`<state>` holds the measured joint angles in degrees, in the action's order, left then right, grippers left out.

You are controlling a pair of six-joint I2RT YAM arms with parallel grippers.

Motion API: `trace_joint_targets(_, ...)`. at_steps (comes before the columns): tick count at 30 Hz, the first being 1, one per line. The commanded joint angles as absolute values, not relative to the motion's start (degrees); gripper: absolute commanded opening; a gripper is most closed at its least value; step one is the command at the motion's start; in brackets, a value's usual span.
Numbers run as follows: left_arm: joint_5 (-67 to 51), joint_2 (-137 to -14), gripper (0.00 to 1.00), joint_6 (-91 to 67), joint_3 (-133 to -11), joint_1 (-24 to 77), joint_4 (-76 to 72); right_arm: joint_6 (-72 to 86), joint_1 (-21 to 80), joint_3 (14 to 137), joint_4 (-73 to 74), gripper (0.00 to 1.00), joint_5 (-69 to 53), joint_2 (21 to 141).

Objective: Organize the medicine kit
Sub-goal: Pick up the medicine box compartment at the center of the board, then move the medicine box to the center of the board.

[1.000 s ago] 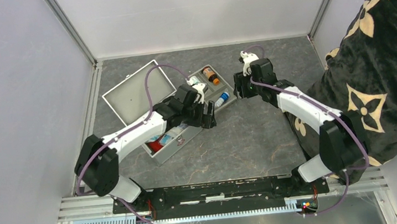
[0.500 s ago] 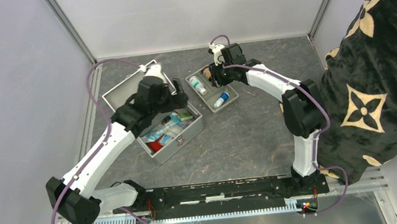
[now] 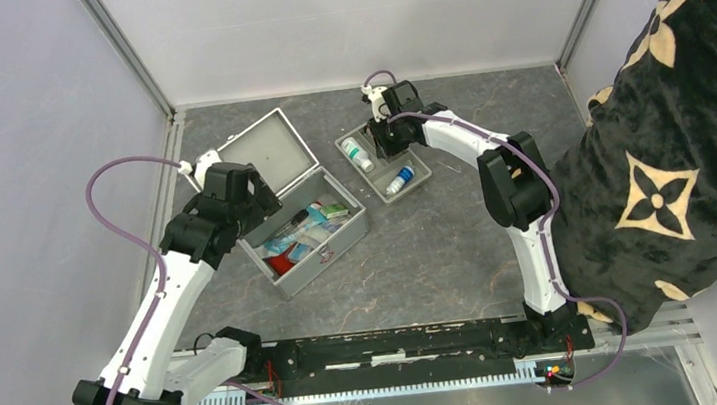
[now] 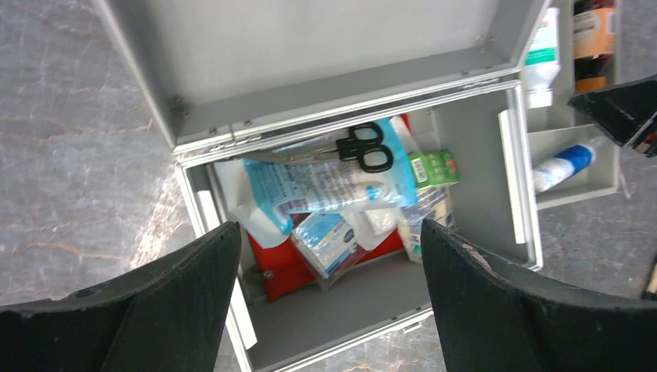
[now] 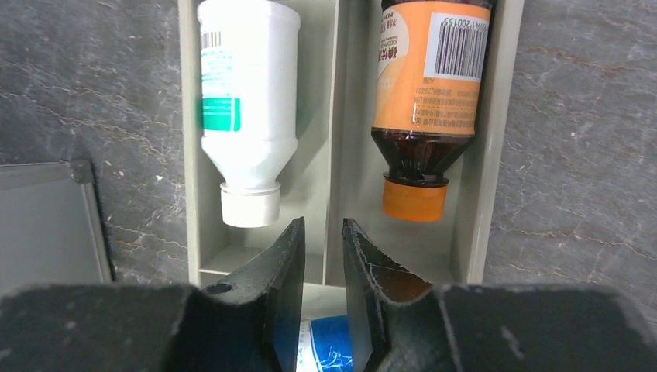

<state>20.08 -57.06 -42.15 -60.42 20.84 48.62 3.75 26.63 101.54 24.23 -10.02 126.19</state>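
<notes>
The medicine kit is a silver-grey case lying open, its lid tipped back behind it. Inside lie black scissors, blue and white packets and a red pouch. My left gripper hangs open above the kit, holding nothing. To the kit's right a grey divided tray holds a white bottle, a brown bottle with an orange cap and a blue-and-white bottle. My right gripper stands over the tray. Its jaws are narrowed astride the middle divider, and a slit still shows beside it.
A black cloth with a tan flower pattern fills the right side. White walls with metal posts close in the grey marbled floor at the back and sides. A black rail runs along the near edge.
My left arm drew back leftward from beside the tray to above the kit, still open. My right gripper moved left onto the tray and its jaws narrowed.
</notes>
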Motion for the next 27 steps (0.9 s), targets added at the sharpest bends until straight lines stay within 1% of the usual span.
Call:
trace_joint_targets(1,23.71,-55.75,0.91,-45.82,-59.33,20.48,53.43,3.04,27.05,104.37,25.03,0.3,-8.71,128.11)
trace_joint_targets(15,25.78,-55.69,0.92,-46.49,-55.11,19.96,51.85,1.97,27.59,107.53,25.69,0.26,-5.86,133.03)
trace_joint_targets(20,25.78,-56.5,0.93,-46.24,-53.79,19.64,50.8,1.4,28.29,108.54,25.86,0.22,-3.94,134.41)
trace_joint_targets(22,25.75,-56.71,0.94,-46.0,-53.26,19.39,50.2,1.16,28.38,108.56,25.84,0.17,-3.22,134.61)
trace_joint_targets(26,26.19,-57.92,0.94,-45.48,-52.13,18.87,49.23,0.96,28.45,108.12,25.88,0.0,-2.72,134.42)
trace_joint_targets(27,26.15,-58.18,0.94,-45.33,-51.82,18.75,48.79,1.01,28.51,107.71,25.64,0.0,-2.4,133.95)
